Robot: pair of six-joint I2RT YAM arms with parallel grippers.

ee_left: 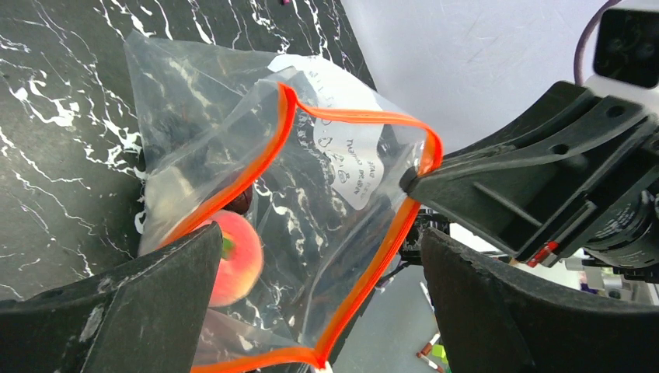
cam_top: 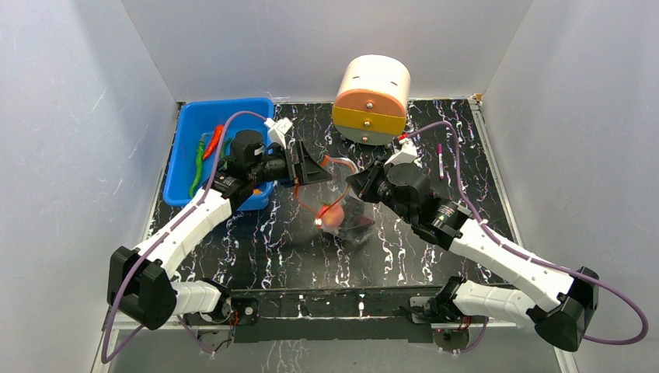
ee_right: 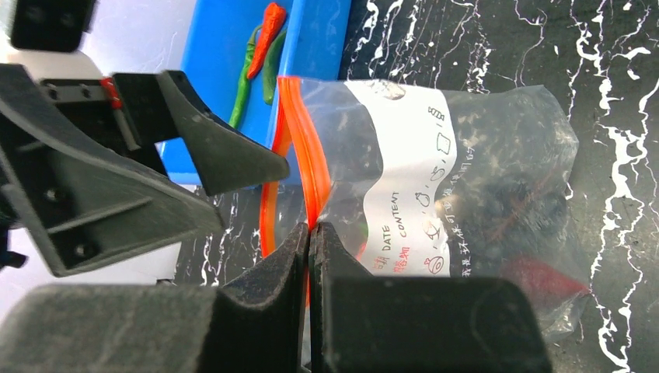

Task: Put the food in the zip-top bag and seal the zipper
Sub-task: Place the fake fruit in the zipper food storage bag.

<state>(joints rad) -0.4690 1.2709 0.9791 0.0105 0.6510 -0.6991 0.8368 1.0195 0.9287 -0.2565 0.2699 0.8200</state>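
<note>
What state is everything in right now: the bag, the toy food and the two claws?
zip-top bag, mouth gaping, pinched at the rim.
zipper, unsealed.
pink-red fruit, inside the bag.
green pepper, lying in the blue bin.
red chili, lying in the blue bin.
left gripper, open, at the bag's mouth.
right gripper, shut on the zipper.

The black, white-veined table carries a blue bin left of the jaws of the left gripper. A cream-and-orange drum sits beyond the jaws of the right gripper. The zip-top bag sags onto it beneath both, and a pink pen lies right of them.
</note>
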